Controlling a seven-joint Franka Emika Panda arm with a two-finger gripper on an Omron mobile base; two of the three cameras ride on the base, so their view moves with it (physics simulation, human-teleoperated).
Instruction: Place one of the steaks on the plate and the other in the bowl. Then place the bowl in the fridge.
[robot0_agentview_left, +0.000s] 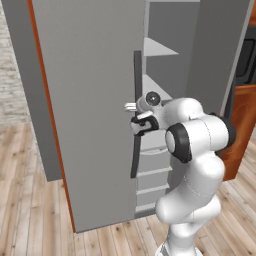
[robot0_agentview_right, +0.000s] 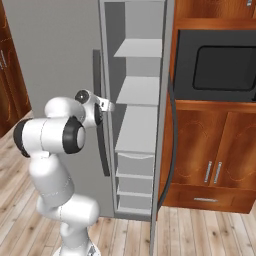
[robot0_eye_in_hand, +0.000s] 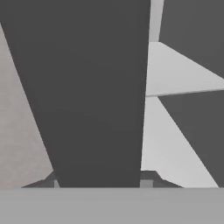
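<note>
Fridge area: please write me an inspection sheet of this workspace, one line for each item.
Surface: light wooden plank floor; pale shelves inside the fridge, nothing on them.
Job's things: grey fridge, door open, orange-red panel beside it.
Clutter: nothing seen.
Grippers: gripper at the door's long dark handle, a finger on each side; whether it grips cannot be told.
Cables: nothing seen.
Surroundings: brown wooden cabinets and a black microwave beside the fridge.

pale fridge shelves (robot0_agentview_right: 137, 90), wooden floor (robot0_agentview_left: 30, 200)
</note>
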